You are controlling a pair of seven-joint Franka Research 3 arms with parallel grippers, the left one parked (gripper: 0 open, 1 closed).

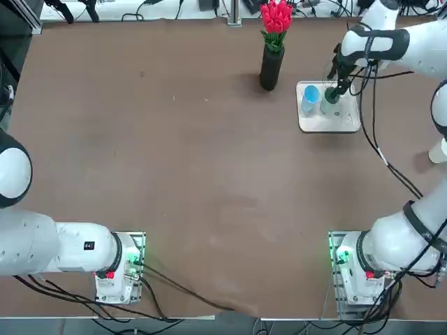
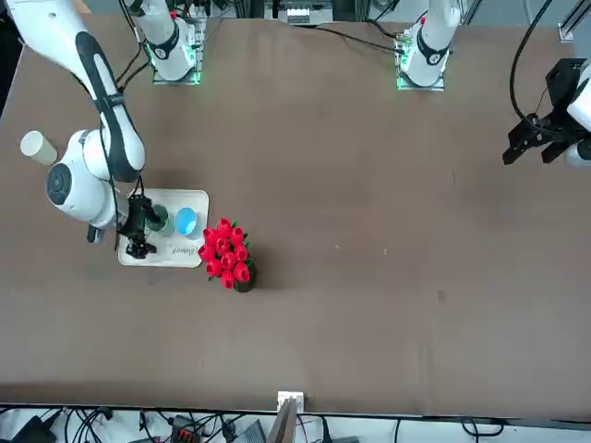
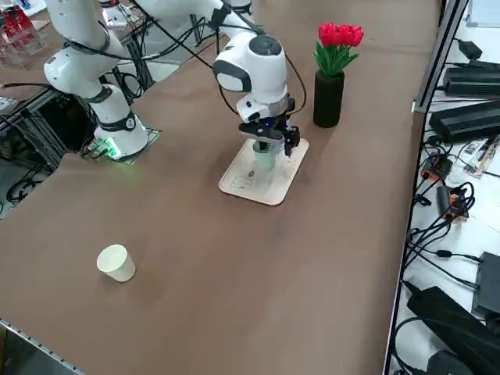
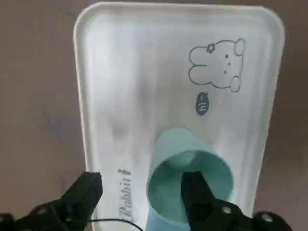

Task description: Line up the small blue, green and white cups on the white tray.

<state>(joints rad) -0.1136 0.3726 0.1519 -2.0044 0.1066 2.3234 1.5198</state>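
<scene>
The tabletop point(image 1: 188, 174) is evenly lit, with faint, soft shadows cast; in the right wrist view, dimmer tones and slight blur are seen.

The right gripper point(image 1: 335, 91) is above the far part of the tray point(image 1: 325, 124), reaching in from the right. The green cup point(image 1: 327, 105) is right at the gripper, partly covered by it. Just left of the gripper, beyond the green cup, the blue cup point(image 1: 311, 95) is on the tray too. The tray's bare near edge extends from under the gripper toward the arm's base. Farther left of the gripper, off the tray, is the black vase point(image 1: 271, 68) with red flowers point(image 1: 276, 17). The white cup point(image 1: 438, 151) is well to the gripper's right and nearer the base, off the tray, partly cut off by the picture's edge.
</scene>
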